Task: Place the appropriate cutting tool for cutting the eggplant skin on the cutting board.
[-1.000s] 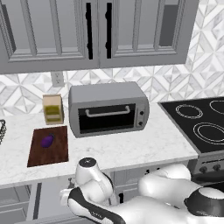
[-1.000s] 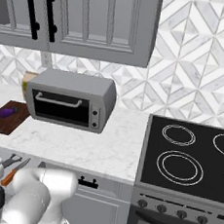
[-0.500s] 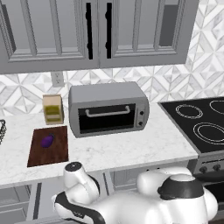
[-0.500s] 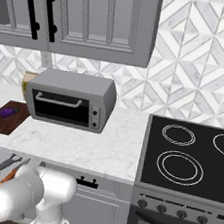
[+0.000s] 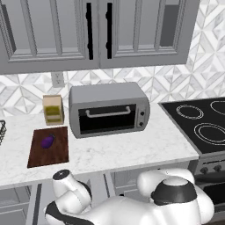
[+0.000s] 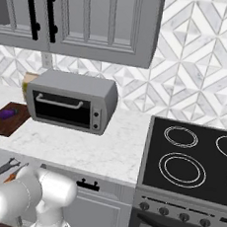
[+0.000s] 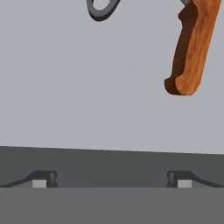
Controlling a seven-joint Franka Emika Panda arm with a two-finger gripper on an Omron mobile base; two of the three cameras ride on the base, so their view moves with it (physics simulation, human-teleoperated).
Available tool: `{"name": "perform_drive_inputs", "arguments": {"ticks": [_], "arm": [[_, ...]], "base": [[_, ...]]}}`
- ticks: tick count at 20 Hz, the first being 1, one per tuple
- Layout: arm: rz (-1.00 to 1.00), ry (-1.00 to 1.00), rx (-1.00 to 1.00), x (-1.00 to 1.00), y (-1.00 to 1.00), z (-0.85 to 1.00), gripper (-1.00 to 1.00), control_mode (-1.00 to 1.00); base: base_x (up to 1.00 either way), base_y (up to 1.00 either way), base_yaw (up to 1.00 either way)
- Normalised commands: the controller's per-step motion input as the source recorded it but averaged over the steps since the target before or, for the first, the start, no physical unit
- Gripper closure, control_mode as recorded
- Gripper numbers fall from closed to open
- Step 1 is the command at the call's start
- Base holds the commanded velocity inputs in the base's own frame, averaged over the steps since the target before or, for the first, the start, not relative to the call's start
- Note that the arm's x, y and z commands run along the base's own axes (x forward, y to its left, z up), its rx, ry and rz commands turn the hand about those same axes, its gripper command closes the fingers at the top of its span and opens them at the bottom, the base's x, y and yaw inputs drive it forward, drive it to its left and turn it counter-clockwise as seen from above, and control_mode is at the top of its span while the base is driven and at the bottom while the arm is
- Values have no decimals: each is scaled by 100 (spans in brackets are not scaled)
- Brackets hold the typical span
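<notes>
Grey peeler in the open drawer, jaws wide and empty

Left base view: the flat dark reddish-brown wooden cutting board [image 5: 48, 147] lies on the white marble counter [image 5: 132, 147], to the left of the grey metal toaster oven [image 5: 109, 109]. The small glossy dark purple eggplant [image 5: 47, 141] rests on the board, near its middle. A tan box with a green label [image 5: 53, 110] stands just beside the oven, behind the board.

Right base view: the board [image 6: 6, 119] with the eggplant [image 6: 7, 113] is again left of the oven [image 6: 71, 101], and the black stove top [image 6: 192, 158] is on the oven's other side. Below the counter edge, lower than the oven, the small grey metal peeler with a forked head [image 6: 4, 167] lies beside the orange-handled knife [image 6: 16, 173] on a grey surface; the two are close together.

Hand view: the gripper [image 7: 111, 179] has its two dark fingertips [image 7: 43, 178] spread fully apart, and nothing is between them. Above them, on the grey floor, a grey loop of the peeler [image 7: 101, 8] shows at the top edge, with the orange wooden knife handle [image 7: 192, 46] apart from it.
</notes>
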Motion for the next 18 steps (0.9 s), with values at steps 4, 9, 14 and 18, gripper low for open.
{"name": "perform_drive_inputs", "arguments": {"ticks": [4,9,14,18], "arm": [[0,2,0,-53,0,-15,-100,-100],[0,3,0,-39,0,-16,-100,-100],[0,2,0,-21,0,-6,-100,-100],[0,0,0,14,0,0,-100,-100]], "base": [[0,0,0],[0,0,0],[0,0,0],[0,0,0]]}}
